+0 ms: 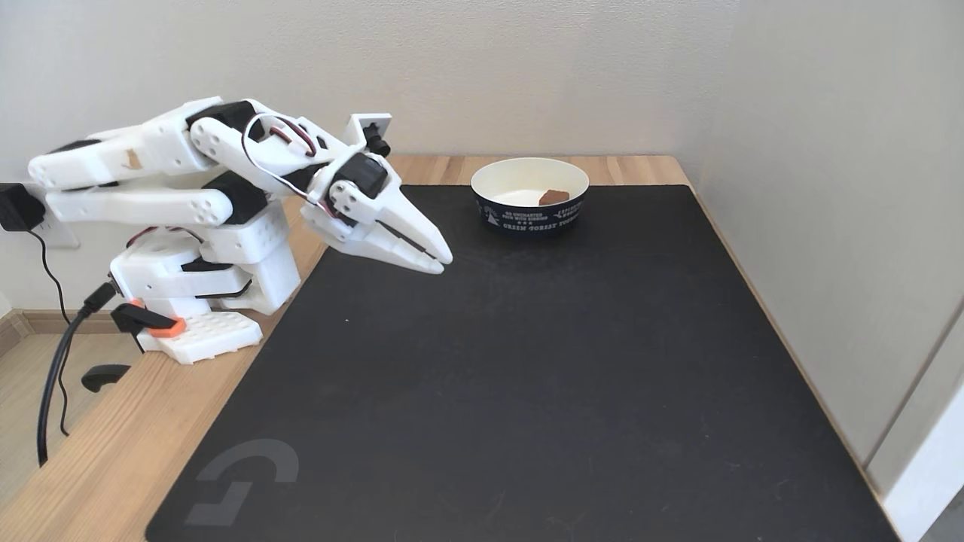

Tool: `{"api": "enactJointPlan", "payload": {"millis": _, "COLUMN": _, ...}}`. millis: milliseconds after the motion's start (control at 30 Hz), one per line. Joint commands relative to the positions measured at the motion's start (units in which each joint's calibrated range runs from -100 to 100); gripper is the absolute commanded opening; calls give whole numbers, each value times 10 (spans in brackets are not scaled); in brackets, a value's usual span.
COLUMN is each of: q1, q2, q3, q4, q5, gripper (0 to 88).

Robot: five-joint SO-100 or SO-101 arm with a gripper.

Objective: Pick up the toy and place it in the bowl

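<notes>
Nearest your camera lies the black mat [527,376], spread across most of the wooden table [98,459], with a faint grey logo [241,482] printed in its near left corner. Moving from the left of the fixed view, you see a black power adapter [15,207] on the wall and dark cables [53,376] hanging down past the table's edge. Next comes the white arm's base [203,301], held to the table by a black clamp with an orange tip [147,322]. Above it, the arm [151,177] is folded back on itself, its links lying nearly level. Your gripper [440,262] points down and to the right, hovering over the mat's far left part; its two white fingers meet at the tips and carry nothing. A small camera [373,132] sits on top of the wrist. Further right, well apart from the gripper, the bowl [529,214] stands on the mat's far edge, navy outside with white lettering. Your toy [553,197] rests inside it, against the right part of the white interior.
</notes>
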Motion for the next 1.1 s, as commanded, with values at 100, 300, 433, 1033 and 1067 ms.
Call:
{"api": "enactJointPlan", "payload": {"millis": 100, "q1": -4, "q2": -92, "q3": 43, "q4": 80, "q5": 4, "gripper": 22}}
{"api": "enactJointPlan", "payload": {"millis": 300, "q1": -23, "q2": -97, "q3": 60, "q4": 108, "q5": 23, "gripper": 22}}
{"api": "enactJointPlan", "payload": {"millis": 433, "q1": -19, "q2": -97, "q3": 57, "q4": 122, "q5": 24, "gripper": 22}}
{"api": "enactJointPlan", "payload": {"millis": 1033, "q1": -26, "q2": -97, "q3": 54, "q4": 121, "q5": 54, "gripper": 22}}
{"api": "enactJointPlan", "payload": {"millis": 1067, "q1": -26, "q2": -97, "q3": 54, "q4": 121, "q5": 54, "gripper": 22}}
